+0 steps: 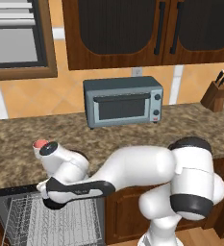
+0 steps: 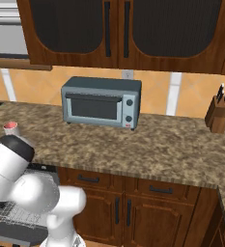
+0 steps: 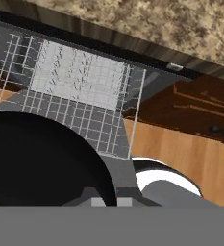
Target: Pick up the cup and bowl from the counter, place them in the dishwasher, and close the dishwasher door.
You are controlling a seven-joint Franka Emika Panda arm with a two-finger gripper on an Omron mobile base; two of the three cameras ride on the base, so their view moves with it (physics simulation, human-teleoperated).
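The black bowl (image 3: 36, 163) bulks large at the lower left of the hand view, and my gripper (image 1: 55, 201) is shut on its rim. It hangs just above the white wire rack (image 1: 41, 222) of the open dishwasher (image 3: 80, 77). The dishwasher door (image 2: 17, 235) is folded down below the rack. At the left end of the counter (image 1: 132, 139), just behind my wrist, stands the grey cup (image 1: 39, 144) with its pink inside, also in the right base view as the cup (image 2: 10, 128). My fingertips show either side of the bowl's rim.
A grey toaster oven (image 1: 123, 102) stands at the back of the counter and a knife block (image 1: 217, 93) at the far right. Brown drawers and cabinet doors (image 2: 128, 207) lie right of the dishwasher, over a wooden floor (image 3: 180, 153).
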